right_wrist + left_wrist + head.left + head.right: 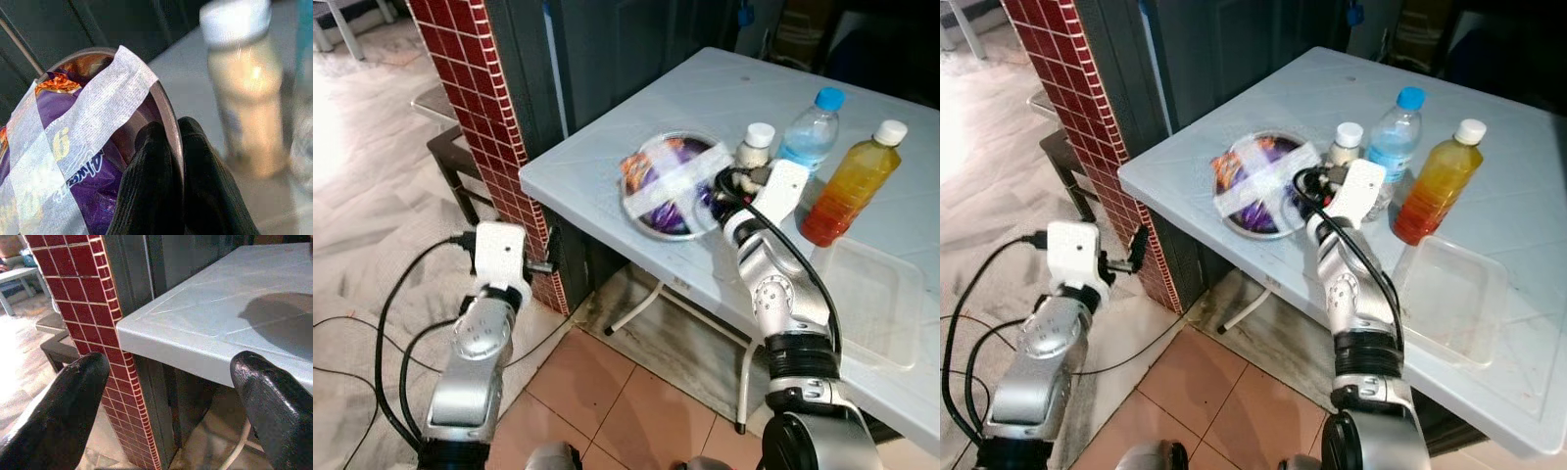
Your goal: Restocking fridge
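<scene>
Bowl (671, 186) of purple snack packets, crossed with white tape, is held in the air near front edge of pale table (724, 93). Right gripper (168, 147) pinches bowl rim, one finger inside, one outside. Small cream bottle (755, 145), water bottle (809, 131) and orange-juice bottle (850, 183) stand just behind. Clear tray (876, 302) lies right of arm. Left gripper (166, 396) hangs near table corner beside red-tiled pillar (480, 98), fingers spread wide, holding nothing.
</scene>
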Controlling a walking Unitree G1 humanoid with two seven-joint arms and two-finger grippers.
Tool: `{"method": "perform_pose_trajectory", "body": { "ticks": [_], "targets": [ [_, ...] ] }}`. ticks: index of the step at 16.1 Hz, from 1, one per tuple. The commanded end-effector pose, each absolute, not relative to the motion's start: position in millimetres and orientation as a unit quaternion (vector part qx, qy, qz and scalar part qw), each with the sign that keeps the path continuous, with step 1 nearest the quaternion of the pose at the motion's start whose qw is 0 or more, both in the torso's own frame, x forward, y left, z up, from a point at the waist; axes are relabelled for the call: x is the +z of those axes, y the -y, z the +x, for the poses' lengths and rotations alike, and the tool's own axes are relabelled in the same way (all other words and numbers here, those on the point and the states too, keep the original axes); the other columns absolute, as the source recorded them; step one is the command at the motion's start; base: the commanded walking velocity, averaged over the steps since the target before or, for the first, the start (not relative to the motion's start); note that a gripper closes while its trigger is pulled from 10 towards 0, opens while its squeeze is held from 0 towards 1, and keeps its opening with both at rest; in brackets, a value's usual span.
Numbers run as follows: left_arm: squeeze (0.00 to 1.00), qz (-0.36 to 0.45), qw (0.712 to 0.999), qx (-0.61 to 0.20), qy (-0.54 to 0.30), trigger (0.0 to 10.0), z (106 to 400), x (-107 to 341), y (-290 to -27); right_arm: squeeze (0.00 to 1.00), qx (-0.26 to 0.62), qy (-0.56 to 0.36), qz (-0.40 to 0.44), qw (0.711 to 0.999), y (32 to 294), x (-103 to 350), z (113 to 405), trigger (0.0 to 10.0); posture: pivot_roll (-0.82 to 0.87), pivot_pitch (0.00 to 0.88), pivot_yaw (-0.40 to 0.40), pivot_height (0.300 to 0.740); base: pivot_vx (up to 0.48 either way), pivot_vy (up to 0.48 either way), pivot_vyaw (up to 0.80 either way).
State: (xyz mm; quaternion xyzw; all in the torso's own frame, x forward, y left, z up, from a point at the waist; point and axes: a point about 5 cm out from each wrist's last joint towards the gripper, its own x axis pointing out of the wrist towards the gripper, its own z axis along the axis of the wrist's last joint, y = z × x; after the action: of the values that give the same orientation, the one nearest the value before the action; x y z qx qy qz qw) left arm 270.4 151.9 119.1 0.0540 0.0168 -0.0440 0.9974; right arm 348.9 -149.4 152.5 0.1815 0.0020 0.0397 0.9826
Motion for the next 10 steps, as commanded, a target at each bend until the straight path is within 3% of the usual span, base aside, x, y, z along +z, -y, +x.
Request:
{"method": "perform_pose_trajectory", "body": {
  "ticks": [1,3,5,10],
  "targets": [
    [0.00,0.059,0.997,-0.040,-0.017,10.0,271,118,-152,0.00,0.054,0.047,0.169,0.983,146,170,348,0.0,0.02,0.000,0.033,0.740,0.000,0.000,0.00],
    [0.00,0.058,0.997,-0.041,-0.015,10.0,274,117,-150,0.00,0.074,0.094,0.110,0.987,143,181,346,0.0,0.02,0.000,0.036,0.740,0.000,0.000,0.00],
    [0.00,0.057,0.998,-0.040,-0.012,10.0,276,118,-150,0.00,0.059,0.134,-0.028,0.989,143,189,347,0.0,0.02,0.000,0.039,0.740,0.000,0.000,0.00],
    [0.00,0.059,0.997,-0.044,-0.011,10.0,276,117,-150,0.00,0.054,0.181,-0.090,0.978,138,196,348,0.0,0.02,0.000,0.051,0.740,0.000,0.000,0.00]
  ]
}}
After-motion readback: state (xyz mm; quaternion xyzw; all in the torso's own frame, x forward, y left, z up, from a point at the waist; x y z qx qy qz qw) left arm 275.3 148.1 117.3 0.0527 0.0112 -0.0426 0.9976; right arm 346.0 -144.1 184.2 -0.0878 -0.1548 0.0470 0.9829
